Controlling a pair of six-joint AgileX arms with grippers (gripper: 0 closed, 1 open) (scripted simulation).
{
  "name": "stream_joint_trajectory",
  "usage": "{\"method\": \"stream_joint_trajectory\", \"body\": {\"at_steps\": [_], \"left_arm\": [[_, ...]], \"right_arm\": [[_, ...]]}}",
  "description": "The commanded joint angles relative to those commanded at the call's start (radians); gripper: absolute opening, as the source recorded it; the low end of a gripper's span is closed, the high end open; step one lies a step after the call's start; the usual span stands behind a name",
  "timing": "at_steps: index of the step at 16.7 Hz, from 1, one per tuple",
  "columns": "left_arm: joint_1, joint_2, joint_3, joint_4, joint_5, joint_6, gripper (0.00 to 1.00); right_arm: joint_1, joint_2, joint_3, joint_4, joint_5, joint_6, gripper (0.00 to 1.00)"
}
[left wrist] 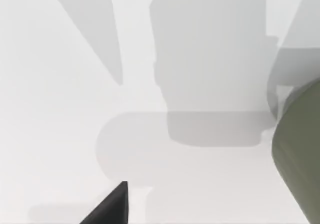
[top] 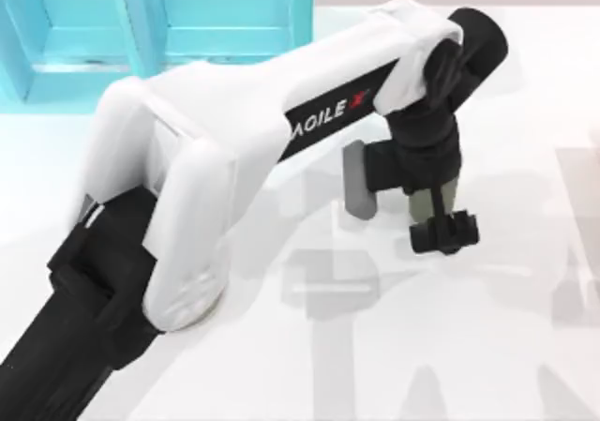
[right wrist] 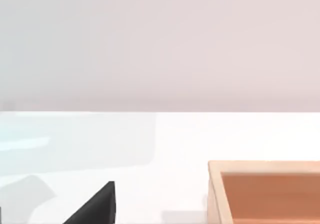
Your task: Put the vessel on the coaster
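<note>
The vessel is a small olive-grey cup, close to the black fingers of my left gripper, which is open and not yet holding it. My left arm reaches from the table's left front across to right of the middle. In the left wrist view the vessel's olive wall rises beside one dark fingertip, with soft shadows on the table below. The coaster is hidden or out of view. A dark part of my right gripper edges into the right wrist view, where it hangs parked.
A teal shelf unit stands at the table's back left. An open orange-brown wooden box sits on the table in the right wrist view. Bare white table lies in front of the left gripper.
</note>
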Motion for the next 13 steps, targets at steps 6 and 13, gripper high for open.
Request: {"method": "stream_joint_trajectory", "body": {"at_steps": [6, 13], "left_arm": [[0.0, 0.0, 0.0, 0.0, 0.0, 0.0, 0.32], [0.0, 0.0, 0.0, 0.0, 0.0, 0.0, 0.0]], "right_arm": [[0.0, 0.0, 0.0, 0.0, 0.0, 0.0, 1.0], [0.0, 0.0, 0.0, 0.0, 0.0, 0.0, 1.0]]}}
